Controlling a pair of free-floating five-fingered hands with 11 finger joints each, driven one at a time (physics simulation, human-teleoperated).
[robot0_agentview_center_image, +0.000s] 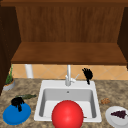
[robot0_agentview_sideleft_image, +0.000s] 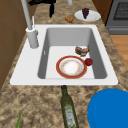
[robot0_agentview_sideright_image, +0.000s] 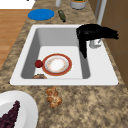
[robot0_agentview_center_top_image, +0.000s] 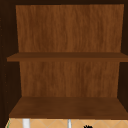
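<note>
My left hand (robot0_agentview_center_image: 17, 101) hangs over the far edge of a blue plate (robot0_agentview_center_image: 13, 117) on the counter left of the sink; whether it touches the plate is unclear. My right hand (robot0_agentview_center_image: 87, 73) floats behind the sink's back right rim, just right of the faucet (robot0_agentview_center_image: 68, 75), fingers straight and spread, thumb hanging down, holding nothing. In the right side view this hand (robot0_agentview_sideright_image: 93, 32) hovers above the basin's back edge. Inside the sink (robot0_agentview_sideleft_image: 30, 72) lie a red-rimmed plate (robot0_agentview_sideleft_image: 71, 67), a small red fruit (robot0_agentview_sideleft_image: 88, 61) and a brown piece of food (robot0_agentview_sideleft_image: 82, 50).
A green bottle (robot0_agentview_sideleft_image: 68, 110) lies on the counter behind the blue plate. A white plate with grapes (robot0_agentview_center_image: 117, 116) and a pastry (robot0_agentview_center_image: 105, 101) sit right of the sink. A potted plant (robot0_agentview_center_image: 9, 81) stands back left. Wooden shelves (robot0_agentview_center_top_image: 67, 107) hang above.
</note>
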